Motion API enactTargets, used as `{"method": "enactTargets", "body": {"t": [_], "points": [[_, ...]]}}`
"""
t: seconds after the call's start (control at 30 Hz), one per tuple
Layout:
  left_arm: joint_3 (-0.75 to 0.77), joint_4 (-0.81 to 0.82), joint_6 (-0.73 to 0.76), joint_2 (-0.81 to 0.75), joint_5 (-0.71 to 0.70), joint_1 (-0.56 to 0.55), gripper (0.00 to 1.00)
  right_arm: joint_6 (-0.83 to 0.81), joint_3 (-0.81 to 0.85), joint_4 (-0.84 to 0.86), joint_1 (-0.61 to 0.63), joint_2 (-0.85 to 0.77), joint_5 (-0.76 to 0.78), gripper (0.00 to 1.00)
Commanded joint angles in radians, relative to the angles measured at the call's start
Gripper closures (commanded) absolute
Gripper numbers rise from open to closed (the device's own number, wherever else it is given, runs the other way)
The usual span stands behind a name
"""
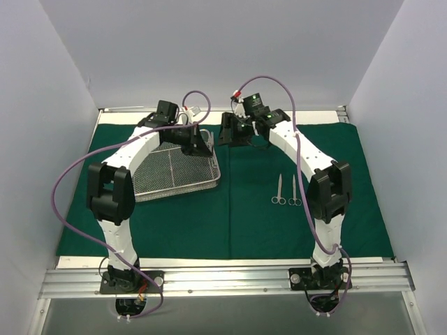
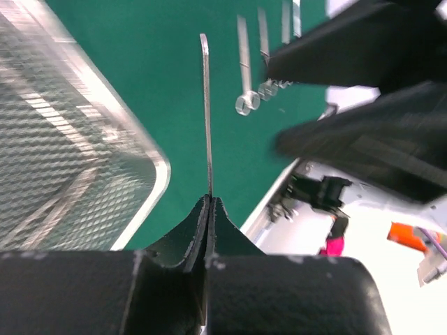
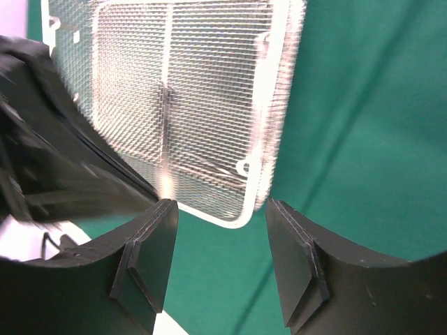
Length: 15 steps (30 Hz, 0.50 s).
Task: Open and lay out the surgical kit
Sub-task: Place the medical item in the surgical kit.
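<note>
The dark green cloth (image 1: 230, 223) lies spread flat on the table. The silver wire-mesh tray (image 1: 209, 183) sits on its left half. Two steel ring-handled instruments (image 1: 279, 190) (image 1: 295, 190) lie side by side on the right half. My left gripper (image 1: 204, 145) hovers by the tray's far right corner. In the left wrist view it (image 2: 209, 199) is shut on a slim steel instrument (image 2: 206, 105) that sticks out beyond the jaws over the cloth. My right gripper (image 1: 227, 132) is close beside it, open and empty (image 3: 220, 209), facing the tray (image 3: 209, 84).
White walls close in the table on three sides. An aluminium rail (image 1: 223, 279) runs along the near edge by the arm bases. Purple cables (image 1: 70, 174) loop off both arms. A small steel ring (image 3: 244, 167) shows inside the tray near its corner.
</note>
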Motion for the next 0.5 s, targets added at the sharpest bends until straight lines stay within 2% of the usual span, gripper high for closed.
{"method": "enactTargets", "body": {"t": [0.0, 0.3, 0.47], "points": [[-0.004, 0.106, -0.055, -0.052, 0.082, -0.033, 0.98, 0.051, 0.041, 0.006, 0.027, 0.013, -0.025, 0.46], [-0.006, 0.145, -0.086, -0.053, 0.1, -0.061, 0.98, 0.065, 0.006, 0.029, 0.045, -0.012, -0.019, 0.48], [-0.02, 0.155, -0.083, -0.062, 0.109, -0.065, 0.98, 0.072, 0.004, 0.037, 0.053, -0.005, -0.019, 0.52]]}}
